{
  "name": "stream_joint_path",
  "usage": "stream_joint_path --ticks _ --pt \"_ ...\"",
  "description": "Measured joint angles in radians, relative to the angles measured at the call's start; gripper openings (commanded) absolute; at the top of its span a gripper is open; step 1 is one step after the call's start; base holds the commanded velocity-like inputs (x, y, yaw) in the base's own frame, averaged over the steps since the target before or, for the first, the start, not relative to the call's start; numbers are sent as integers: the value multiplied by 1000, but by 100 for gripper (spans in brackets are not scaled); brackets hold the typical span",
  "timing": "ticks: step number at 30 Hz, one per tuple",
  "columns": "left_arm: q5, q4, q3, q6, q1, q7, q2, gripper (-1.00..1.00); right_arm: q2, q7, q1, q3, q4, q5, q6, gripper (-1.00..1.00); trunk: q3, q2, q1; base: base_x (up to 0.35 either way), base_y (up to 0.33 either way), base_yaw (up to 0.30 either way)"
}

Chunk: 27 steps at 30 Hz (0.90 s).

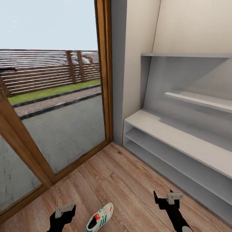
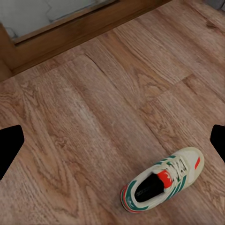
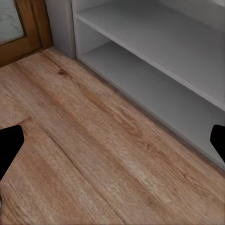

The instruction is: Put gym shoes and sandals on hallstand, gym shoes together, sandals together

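Over on the left, a wood-framed glass door [image 1: 54, 106] looks out on a paved yard and a slatted fence. Down low, the black left gripper [image 1: 62, 215] hangs above the light brown wood-plank floor [image 1: 122, 180], fingers spread wide with nothing between them. Just to its right lies one cream-white lace-up sneaker with green stripes and a red-orange tongue patch [image 1: 100, 217], flat on the planks and well apart from the rack. Further right, the black right gripper [image 1: 165, 197] hovers over bare boards, jaws apart too, holding nothing. Beyond it stands the pale grey-white shoe rack [image 1: 180, 135], low shelf bays open, near that gripper.
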Motion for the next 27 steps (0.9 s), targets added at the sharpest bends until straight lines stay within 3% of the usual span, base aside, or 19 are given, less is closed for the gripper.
stream_joint_path --ticks 22,27 --pt "0 -2 -1 0 0 0 3 100 -1 -1 -1 -3 -5 -2 0 100 0 0 0 0 100 -1" --pt "0 -6 -1 0 0 0 5 100 -1 -1 0 -3 -5 -2 1 100 1 0 0 0 10 -173"
